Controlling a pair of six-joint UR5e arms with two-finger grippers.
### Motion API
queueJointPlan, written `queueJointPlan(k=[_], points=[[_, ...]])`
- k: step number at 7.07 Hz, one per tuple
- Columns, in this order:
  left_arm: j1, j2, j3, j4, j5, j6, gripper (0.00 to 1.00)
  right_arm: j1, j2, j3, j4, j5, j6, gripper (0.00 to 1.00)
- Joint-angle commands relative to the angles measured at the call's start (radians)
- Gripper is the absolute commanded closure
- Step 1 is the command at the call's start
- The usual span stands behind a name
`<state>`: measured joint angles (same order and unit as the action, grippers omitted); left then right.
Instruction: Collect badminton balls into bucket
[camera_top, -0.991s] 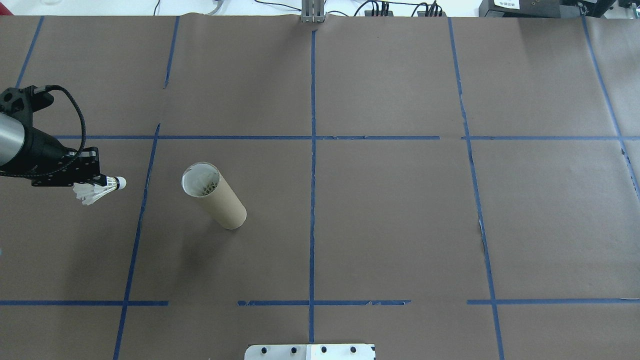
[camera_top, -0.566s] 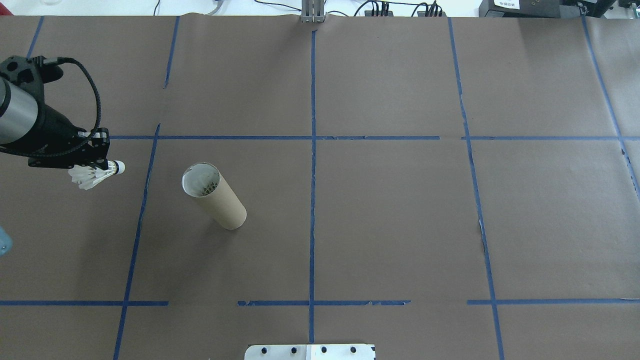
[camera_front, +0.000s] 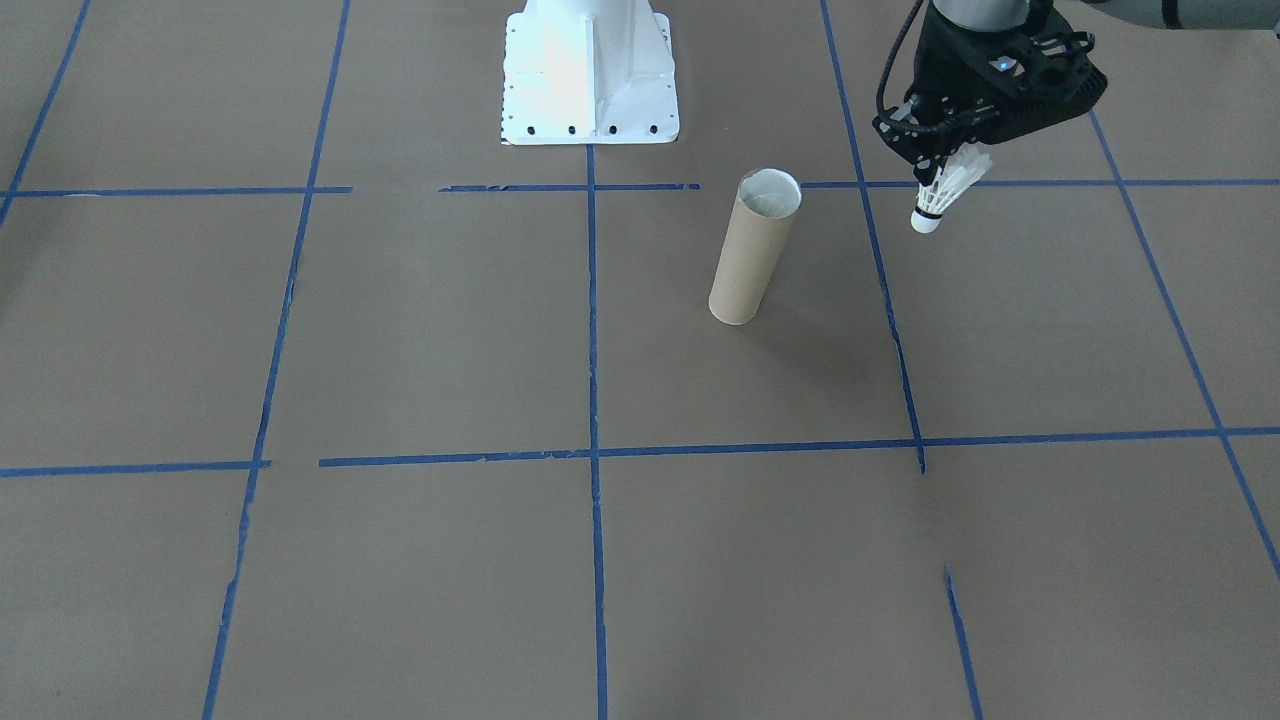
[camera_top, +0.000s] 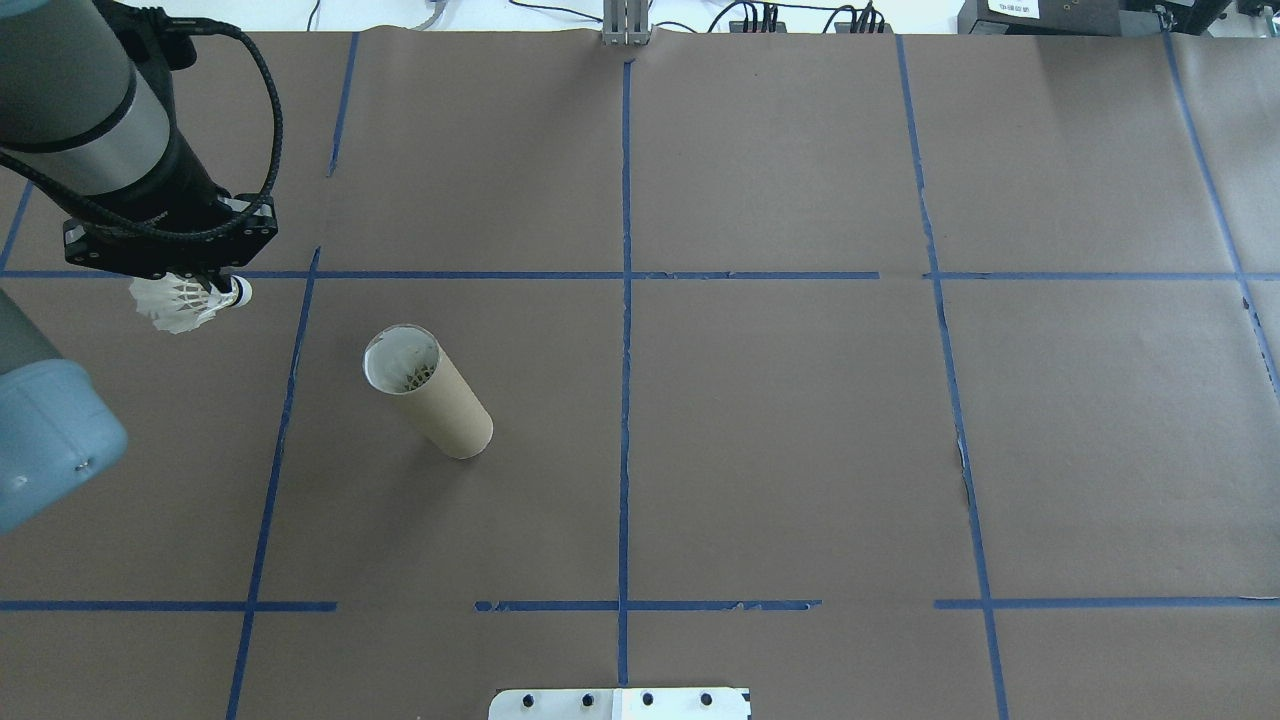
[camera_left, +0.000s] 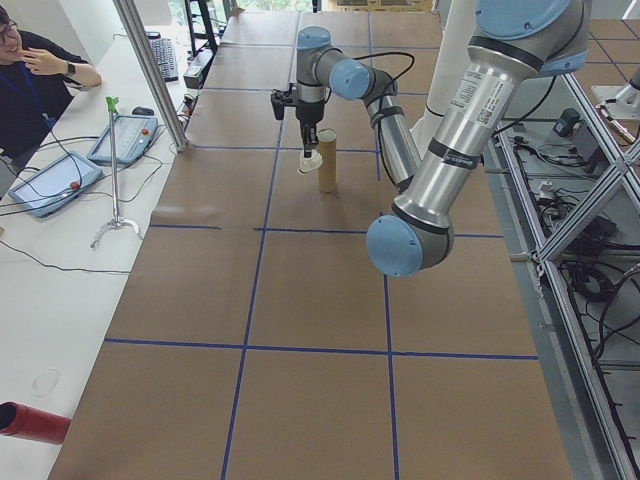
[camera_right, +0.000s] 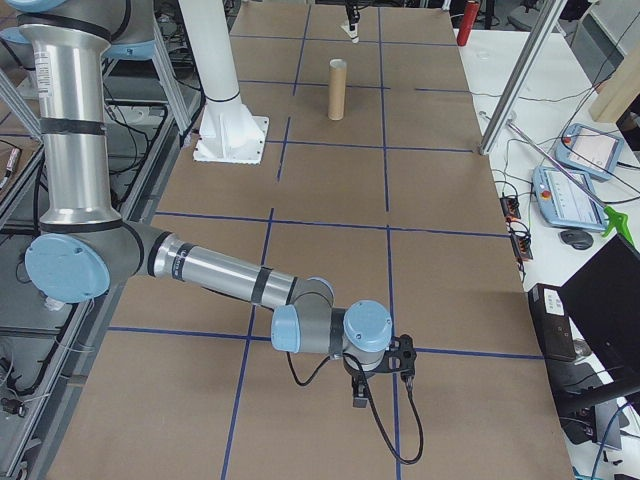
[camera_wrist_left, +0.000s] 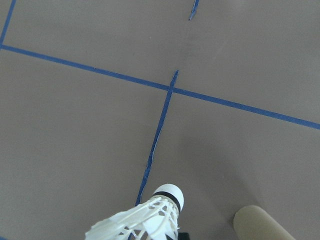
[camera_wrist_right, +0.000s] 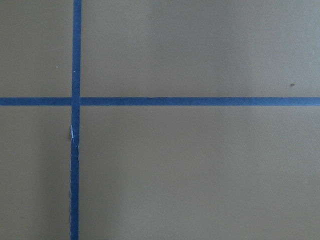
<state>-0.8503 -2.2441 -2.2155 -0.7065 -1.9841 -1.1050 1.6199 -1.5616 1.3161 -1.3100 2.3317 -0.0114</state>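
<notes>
The worktop (camera_top: 800, 400), covered in brown paper, is carrying a grid of blue tape lines (camera_top: 625, 300). The white robot base (camera_front: 590, 75) is sitting at the near-robot edge, centred, in the front-facing view.

The left arm (camera_top: 70, 110) is reaching in from the left of the overhead view, its grey elbow joint (camera_top: 40, 440) showing at that view's edge. The right arm (camera_right: 200, 270) is stretching low over the worktop far from the task things, seen only in the exterior right view; its claw (camera_right: 362, 392) is pointing down over a tape crossing, and I cannot tell whether it is wide or narrow.

The bucket (camera_top: 428, 392), a brown cardboard tube, is standing upright on the worktop with its open mouth up; something white is showing inside it. It is standing free, with nothing touching it.

The left claw (camera_top: 212, 290) is gripping the shuttlecock (camera_top: 185, 303) near the cork end, jaws closed on it. The shuttlecock is hanging in the air above the worktop, cork tip pointing downward in the front-facing view (camera_front: 940, 195), well apart from the bucket and off to the robot's left of it. In the left wrist view the bucket's lower end is peeking in at the lower right corner.
</notes>
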Motion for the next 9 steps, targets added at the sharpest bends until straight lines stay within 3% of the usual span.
queueJointPlan(k=[1,3,5,9], points=[[0.046,-0.161,0.017,0.174,0.023,0.002,1.0,0.0,0.0,0.0,0.0,0.0,0.001,0.0],[0.103,-0.291,0.176,0.194,0.034,-0.006,1.0,0.0,0.0,0.0,0.0,0.0,0.001,0.0],[0.132,-0.339,0.267,0.193,0.039,-0.013,1.0,0.0,0.0,0.0,0.0,0.0,0.001,0.0],[0.183,-0.339,0.332,0.182,0.039,-0.01,1.0,0.0,0.0,0.0,0.0,0.0,0.001,0.0]])
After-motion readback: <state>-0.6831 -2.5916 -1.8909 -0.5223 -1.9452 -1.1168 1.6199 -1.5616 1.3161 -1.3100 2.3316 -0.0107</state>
